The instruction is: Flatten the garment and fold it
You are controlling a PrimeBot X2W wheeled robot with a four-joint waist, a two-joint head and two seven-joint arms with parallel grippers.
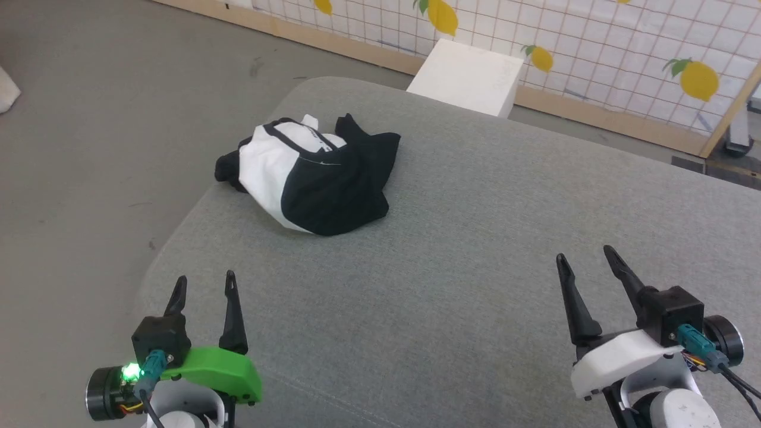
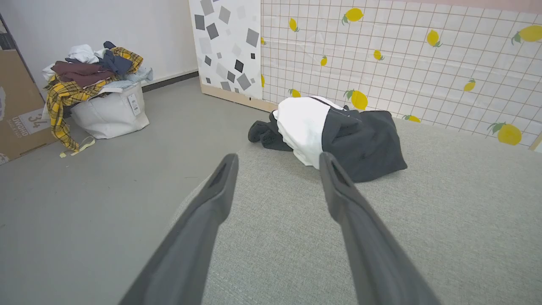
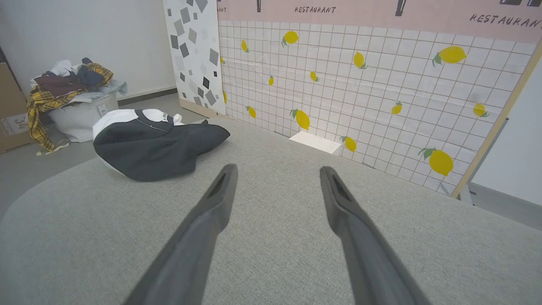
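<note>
**Both grippers open and empty; garment heaped at the far left of the surface**

Nearest to me, my left gripper (image 1: 206, 276) stands at the lower left of the head view. Its two dark fingers are spread wide, with nothing between them. My right gripper (image 1: 584, 252) stands at the lower right, spread equally wide and also empty. Both point away from me over the grey fabric-covered surface (image 1: 452, 279). In each wrist view my fingers frame bare grey fabric.

Farther out, well apart from both grippers, the garment (image 1: 309, 178) lies in a crumpled heap. It sits near the left edge of the surface, closer to my left gripper than to my right. Its white body faces left, and a broad black part is folded over the right half. The black collar trim, with small white lettering, shows at the top of the heap. A bunched black part reaches the rounded left edge of the surface.

Beyond the far edge stands a white block (image 1: 469, 74), just behind the surface. Behind that is a tiled wall panel printed with yellow lemons (image 1: 594, 41). In the left wrist view, a white bag piled with mixed clothes (image 2: 101, 106) sits on the grey floor (image 2: 84, 190). It is next to a cardboard box (image 2: 21, 114) and well apart from the surface.
</note>
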